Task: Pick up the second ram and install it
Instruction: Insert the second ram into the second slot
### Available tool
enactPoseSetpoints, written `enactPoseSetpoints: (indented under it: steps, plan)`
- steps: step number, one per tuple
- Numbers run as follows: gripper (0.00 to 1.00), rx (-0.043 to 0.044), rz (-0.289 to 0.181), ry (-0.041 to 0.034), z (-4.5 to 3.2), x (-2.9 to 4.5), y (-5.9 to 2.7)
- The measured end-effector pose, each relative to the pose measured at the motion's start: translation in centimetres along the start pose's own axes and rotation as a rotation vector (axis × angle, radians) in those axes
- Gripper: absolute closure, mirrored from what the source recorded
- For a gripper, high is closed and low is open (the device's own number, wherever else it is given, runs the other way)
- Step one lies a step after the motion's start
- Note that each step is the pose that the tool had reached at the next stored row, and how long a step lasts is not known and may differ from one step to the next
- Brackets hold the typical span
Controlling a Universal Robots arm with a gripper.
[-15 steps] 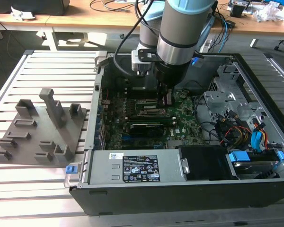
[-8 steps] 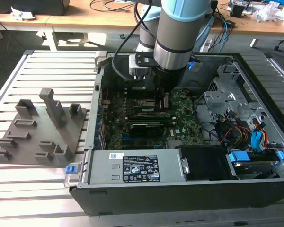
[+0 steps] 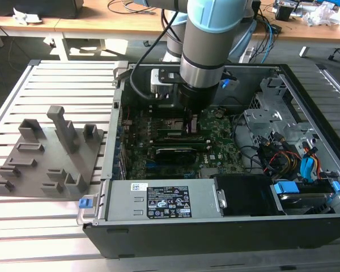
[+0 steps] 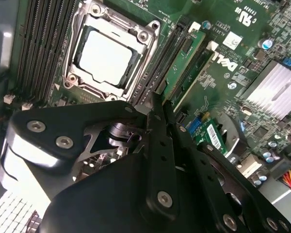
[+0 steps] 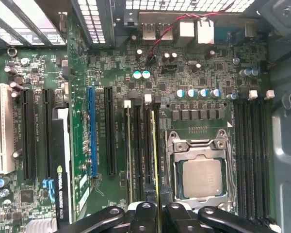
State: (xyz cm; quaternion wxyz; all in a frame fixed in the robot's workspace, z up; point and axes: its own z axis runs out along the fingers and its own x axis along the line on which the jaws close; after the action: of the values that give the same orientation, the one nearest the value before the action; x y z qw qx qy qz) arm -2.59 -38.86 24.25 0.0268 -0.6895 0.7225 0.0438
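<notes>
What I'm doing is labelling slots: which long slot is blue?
The blue slot between two black ones, first wrist view; others are black or white.

— What's sitting on the desk?
— I see the grey holder tray toward the exterior view's left, and just beside it the open computer case, both directly on the slatted top.

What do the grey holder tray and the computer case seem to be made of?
Grey holder tray: probably plastic, going by its uniform matte grey and chunky moulded blocks. Computer case: likely painted sheet metal, thin black outer walls with bare grey folded panels inside.
</notes>
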Motion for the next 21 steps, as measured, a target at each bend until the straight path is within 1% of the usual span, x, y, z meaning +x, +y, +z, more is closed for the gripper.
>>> enactPoseSetpoints:
  steps: [2, 4, 6, 8, 11, 13, 14, 15, 17, 21]
  plan:
    - [0.86, 0.0007, 0.007, 0.0006, 0.63, 0.08, 0.41]
    - [0.86, 0.001, 0.009, 0.0008, 1.07, 0.12, 0.42]
    - [0.86, 0.001, 0.009, 0.0013, 1.33, 0.15, 0.42]
    - [0.86, 0.0012, 0.009, 0.0016, 1.46, 0.17, 0.65]
    - [0.86, 0.0015, 0.009, 0.0081, 1.8, 0.18, 0.65]
    - [0.86, 0.0018, 0.009, 0.0135, 1.82, 0.0, 0.66]
    - [0.86, 0.0028, 0.009, 0.0185, 1.83, -0.09, 0.68]
    - [0.86, 0.005, 0.009, 0.0267, 1.85, -0.17, 0.7]
    - [0.86, 0.0056, 0.009, 0.0278, 1.84, -0.17, 0.73]
    - [0.86, 0.0056, 0.009, 0.0264, 1.86, -0.2, 0.87]
